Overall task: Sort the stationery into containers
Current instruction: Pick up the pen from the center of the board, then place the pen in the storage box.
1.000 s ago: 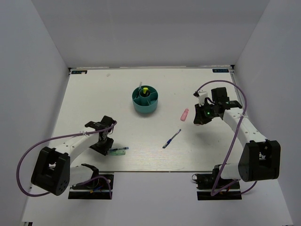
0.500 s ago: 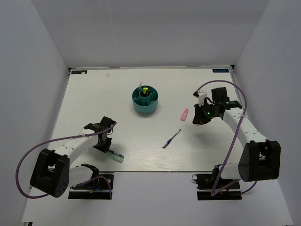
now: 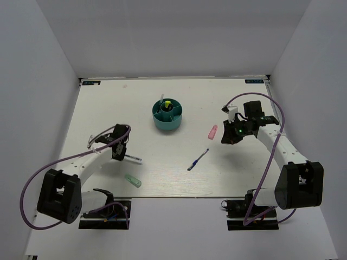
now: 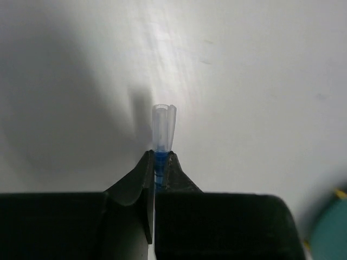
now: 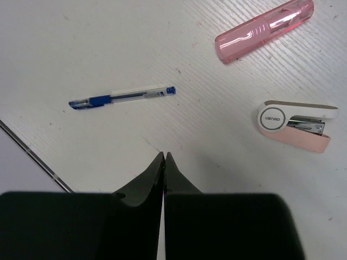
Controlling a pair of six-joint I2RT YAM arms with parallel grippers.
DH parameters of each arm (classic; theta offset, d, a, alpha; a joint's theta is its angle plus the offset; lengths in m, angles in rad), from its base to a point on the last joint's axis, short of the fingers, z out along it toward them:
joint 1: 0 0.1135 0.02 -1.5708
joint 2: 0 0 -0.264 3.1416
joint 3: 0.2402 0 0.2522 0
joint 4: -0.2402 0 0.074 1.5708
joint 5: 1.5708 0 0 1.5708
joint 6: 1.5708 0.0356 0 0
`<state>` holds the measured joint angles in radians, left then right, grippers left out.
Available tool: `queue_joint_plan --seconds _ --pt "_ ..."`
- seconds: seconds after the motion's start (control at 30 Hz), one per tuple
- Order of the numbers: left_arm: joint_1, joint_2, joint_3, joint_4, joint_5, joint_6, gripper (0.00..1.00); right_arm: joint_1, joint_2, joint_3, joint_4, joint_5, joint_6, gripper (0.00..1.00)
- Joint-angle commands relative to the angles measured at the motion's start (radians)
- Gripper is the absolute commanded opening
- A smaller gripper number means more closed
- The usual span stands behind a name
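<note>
My left gripper point(image 3: 120, 151) is shut on a thin blue pen point(image 3: 135, 160) and holds it above the table's left part. In the left wrist view the pen's clear end point(image 4: 162, 125) sticks out past the closed fingertips of the gripper point(image 4: 159, 157). A mint-green marker point(image 3: 133, 180) lies near the front edge. The round teal organizer point(image 3: 167, 122) stands at center back and holds a yellow-capped marker point(image 3: 168, 104). My right gripper point(image 3: 230, 136) is shut and empty point(image 5: 164, 156). Below it lie a second blue pen point(image 5: 122, 97) and a pink highlighter point(image 5: 264, 31), which also show in the top view, the pen point(image 3: 198, 160) and the highlighter point(image 3: 213, 131).
A white-and-pink stapler point(image 5: 295, 124) lies on the table right of my right gripper's tips. The organizer's teal edge point(image 4: 332, 238) shows at the lower right of the left wrist view. White walls enclose the table on three sides.
My left gripper has risen and moved toward the back with the thin blue pen. The mint-green marker shifted slightly and stays on the table. The right arm has not moved.
</note>
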<state>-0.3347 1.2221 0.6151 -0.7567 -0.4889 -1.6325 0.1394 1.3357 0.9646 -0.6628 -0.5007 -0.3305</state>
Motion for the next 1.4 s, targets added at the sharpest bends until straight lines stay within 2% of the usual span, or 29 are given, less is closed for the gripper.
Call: queue_joint_plan --seconds 0.0,0.07,0.1,0.13,0.17,0.2,0.23,0.27,0.3,0.37,0.4,0.43,0.6,0.73,0.77,1.0,1.37 --pt "0.005 0.02 0.218 0.101 0.019 0.106 0.0 -0.003 -0.018 -0.004 -0.017 -0.027 -0.01 0.0" --pt "0.005 0.098 0.294 0.17 0.053 0.338 0.0 -0.001 -0.013 -0.004 -0.015 -0.044 -0.018 0.0" --pt "0.003 0.123 0.421 0.206 0.122 0.394 0.0 -0.003 -0.013 -0.003 -0.017 -0.048 -0.024 0.0" --pt "0.002 0.149 0.47 0.215 0.131 0.546 0.0 0.0 -0.015 -0.006 -0.017 -0.053 -0.027 0.0" --pt "-0.001 0.237 0.516 0.211 0.138 0.587 0.0 -0.003 -0.015 -0.004 -0.015 -0.067 -0.033 0.0" --pt "-0.001 0.266 0.611 0.221 0.142 0.629 0.0 -0.003 -0.016 -0.007 -0.014 -0.073 -0.036 0.05" --pt "-0.015 0.29 0.693 0.229 0.138 0.763 0.0 -0.003 -0.018 -0.013 -0.009 -0.078 -0.039 0.09" --pt "-0.018 0.366 0.757 0.246 0.13 0.81 0.0 -0.003 -0.02 -0.017 -0.006 -0.079 -0.039 0.09" --pt "-0.02 0.388 0.817 0.299 0.148 0.929 0.0 -0.001 -0.021 -0.02 -0.001 -0.082 -0.041 0.1" --pt "-0.036 0.451 0.898 0.327 0.151 1.005 0.0 0.005 -0.013 -0.018 -0.003 -0.085 -0.047 0.1" --pt "-0.043 0.508 0.923 0.365 0.157 1.113 0.0 0.0 -0.012 -0.021 0.002 -0.088 -0.048 0.1" --pt "-0.049 0.522 0.975 0.405 0.173 1.155 0.0 -0.003 -0.006 -0.02 0.002 -0.087 -0.048 0.1" --pt "-0.086 0.64 1.064 0.539 0.262 1.429 0.0 -0.003 0.026 -0.023 0.002 -0.088 -0.059 0.1" --pt "-0.093 0.679 1.092 0.573 0.332 1.529 0.0 -0.001 0.037 -0.02 0.0 -0.087 -0.068 0.1" --pt "-0.102 0.677 1.063 0.641 0.36 1.565 0.0 -0.003 0.042 -0.018 0.002 -0.087 -0.074 0.1" --pt "-0.138 0.683 0.973 0.802 0.351 1.718 0.0 -0.003 0.063 -0.018 -0.001 -0.098 -0.077 0.1" --pt "-0.144 0.672 0.833 0.928 0.348 1.677 0.0 -0.009 0.069 -0.017 -0.004 -0.093 -0.079 0.1"
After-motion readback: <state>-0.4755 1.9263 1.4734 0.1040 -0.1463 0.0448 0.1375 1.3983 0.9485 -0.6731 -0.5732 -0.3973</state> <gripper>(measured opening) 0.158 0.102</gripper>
